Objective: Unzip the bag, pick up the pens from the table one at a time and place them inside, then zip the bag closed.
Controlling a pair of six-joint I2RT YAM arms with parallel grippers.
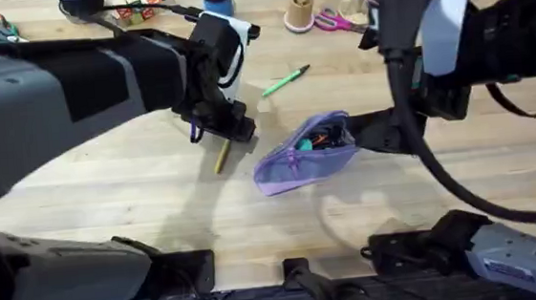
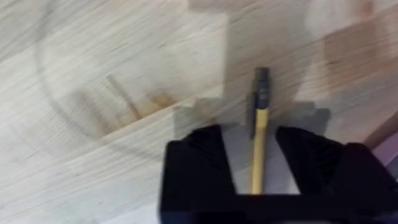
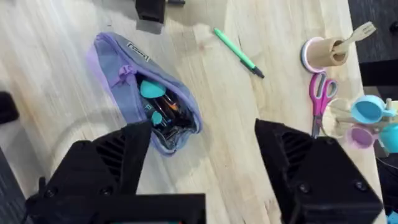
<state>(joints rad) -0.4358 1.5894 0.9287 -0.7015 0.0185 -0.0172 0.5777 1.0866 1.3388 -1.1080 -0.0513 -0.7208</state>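
The yellow pen (image 2: 259,134) lies flat on the wooden surface (image 1: 108,191), just left of the bag (image 1: 305,154). The left gripper (image 2: 256,158) is down over it with its jaws apart, one black finger on each side of the barrel. The pen is a slim, rigid stick with a smooth barrel and a dark end; it looks light and probably a little slippery, so it would likely roll or twist if pinched near a tip. A hold across the middle of the barrel, fingers square to its length, seems the safest.

The bag is soft lavender fabric, slumped on its side near the centre of the surface, its zipper already parted, with teal and orange items showing inside. Being limp, it will likely give way under a push, so a pen should go in through the open mouth at a shallow angle.

The green pen (image 1: 285,80) rests farther back, well apart from the bag. The right gripper (image 3: 202,162) hangs spread wide and empty above the bag; how high is hard to judge.
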